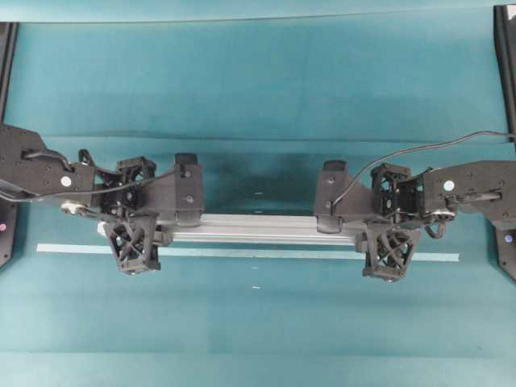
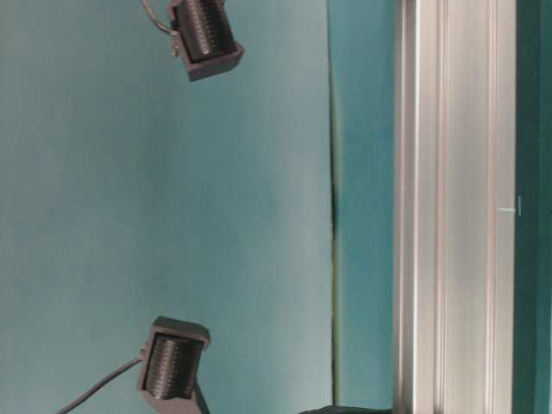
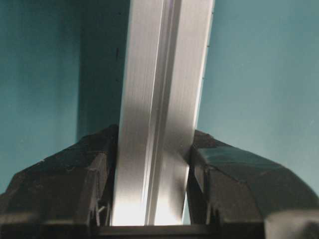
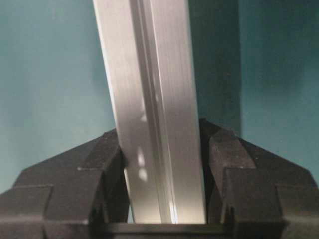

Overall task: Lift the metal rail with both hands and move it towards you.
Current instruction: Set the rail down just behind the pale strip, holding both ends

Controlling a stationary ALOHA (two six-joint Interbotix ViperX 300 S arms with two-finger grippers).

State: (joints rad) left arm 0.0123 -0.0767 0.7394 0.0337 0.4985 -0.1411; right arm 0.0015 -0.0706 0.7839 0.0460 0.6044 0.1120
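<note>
The metal rail (image 1: 258, 228) is a long grooved silver bar lying left to right across the middle of the teal table (image 1: 258, 97). My left gripper (image 1: 134, 219) is shut on its left end and my right gripper (image 1: 388, 222) on its right end. In the left wrist view the rail (image 3: 159, 99) runs away between the two black fingers (image 3: 70, 184), which press on both its sides. The right wrist view shows the rail (image 4: 149, 89) clamped the same way. A dark shadow beside the rail suggests it hangs slightly above the table. The table-level view shows the rail (image 2: 457, 207) close up.
A thin pale tape strip (image 1: 242, 252) lies on the table just in front of the rail, running almost the full width. Black frame posts (image 1: 6, 48) stand at the table's side edges. Two black blocks on cables (image 2: 203, 36) show in the table-level view.
</note>
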